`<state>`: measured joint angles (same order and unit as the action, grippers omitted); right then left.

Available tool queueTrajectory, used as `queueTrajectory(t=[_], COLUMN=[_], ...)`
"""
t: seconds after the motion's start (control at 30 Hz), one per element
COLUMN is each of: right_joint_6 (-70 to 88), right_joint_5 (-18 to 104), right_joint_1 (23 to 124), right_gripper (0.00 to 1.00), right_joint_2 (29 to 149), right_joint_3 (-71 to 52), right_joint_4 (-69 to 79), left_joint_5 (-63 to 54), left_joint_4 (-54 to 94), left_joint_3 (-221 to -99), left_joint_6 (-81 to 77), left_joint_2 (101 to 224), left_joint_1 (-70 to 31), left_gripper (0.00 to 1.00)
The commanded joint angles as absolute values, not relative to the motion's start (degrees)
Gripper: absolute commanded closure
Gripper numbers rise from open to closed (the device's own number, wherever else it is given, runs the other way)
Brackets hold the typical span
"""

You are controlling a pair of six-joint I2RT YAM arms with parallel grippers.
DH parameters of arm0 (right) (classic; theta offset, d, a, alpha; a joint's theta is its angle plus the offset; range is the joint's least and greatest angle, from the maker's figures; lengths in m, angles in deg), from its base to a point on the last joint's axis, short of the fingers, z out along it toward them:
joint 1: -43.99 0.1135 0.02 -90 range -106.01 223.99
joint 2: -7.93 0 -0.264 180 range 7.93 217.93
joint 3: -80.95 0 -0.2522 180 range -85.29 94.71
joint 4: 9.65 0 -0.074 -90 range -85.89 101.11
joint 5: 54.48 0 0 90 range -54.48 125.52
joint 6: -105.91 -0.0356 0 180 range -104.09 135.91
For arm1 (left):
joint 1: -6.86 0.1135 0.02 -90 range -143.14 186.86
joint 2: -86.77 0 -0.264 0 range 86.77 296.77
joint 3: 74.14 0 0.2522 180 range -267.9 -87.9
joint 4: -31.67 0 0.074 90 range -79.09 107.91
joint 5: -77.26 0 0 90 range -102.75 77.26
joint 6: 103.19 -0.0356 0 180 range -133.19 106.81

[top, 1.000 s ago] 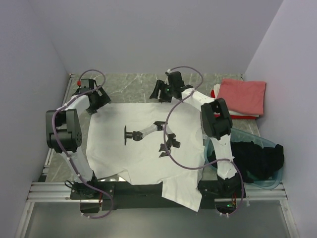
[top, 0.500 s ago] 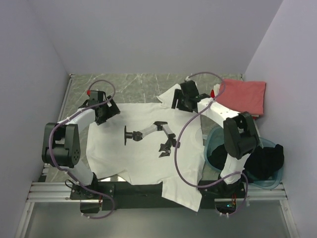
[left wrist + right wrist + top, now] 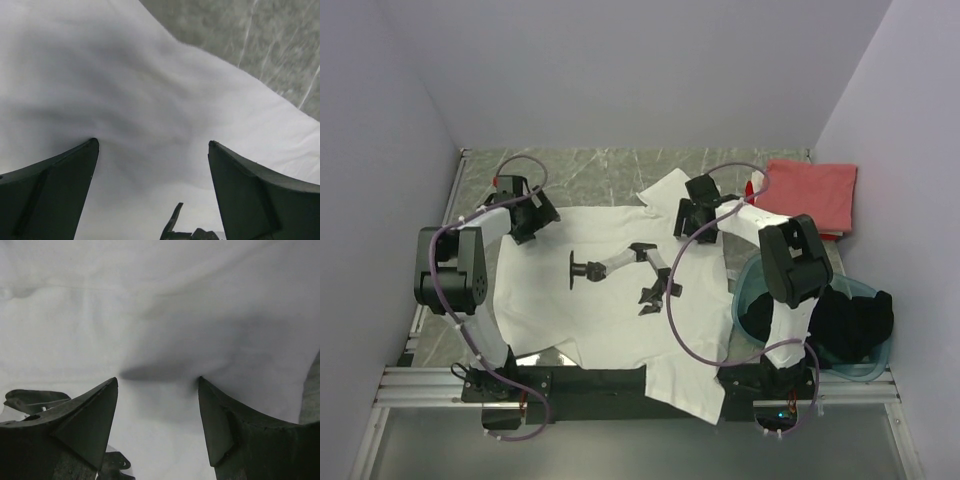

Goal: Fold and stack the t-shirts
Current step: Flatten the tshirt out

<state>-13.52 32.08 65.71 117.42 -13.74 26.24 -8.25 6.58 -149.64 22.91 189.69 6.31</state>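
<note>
Found bare marble table only along the far edge and the sides. Saw the large white t-shirt spread flat across the middle, near part draped over the front edge, a flap poking out at far right. Noted the teal tub holding the black t-shirt crowding the right side, with the folded salmon-pink t-shirt beyond. Caught left gripper and right gripper down on the white cloth's far corners, fingers spread wide, clamping nothing.
</note>
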Motion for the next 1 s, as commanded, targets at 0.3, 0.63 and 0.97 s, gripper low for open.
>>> queueTrajectory(t=[0.3, 0.63, 0.97], right_joint_6=[-15.1, -14.4, -15.2], right_joint_5=[39.0, 42.3, 32.9], right_joint_1=[68.8, 70.3, 67.7], right_gripper=[0.28, 0.28, 0.24], right_joint_2=[125.3, 120.8, 96.3], right_joint_3=[-4.7, -1.6, -15.7], right_joint_4=[27.3, 25.1, 27.3], left_joint_5=[-4.1, -6.0, -11.8], left_joint_4=[5.1, 3.2, 0.5], left_joint_3=[-159.2, -165.9, -164.0], left_joint_6=[21.1, 21.7, 22.6], left_joint_2=[200.8, 199.8, 184.8], left_joint_1=[13.5, 15.3, 7.8], left_gripper=[0.01, 0.01, 0.01])
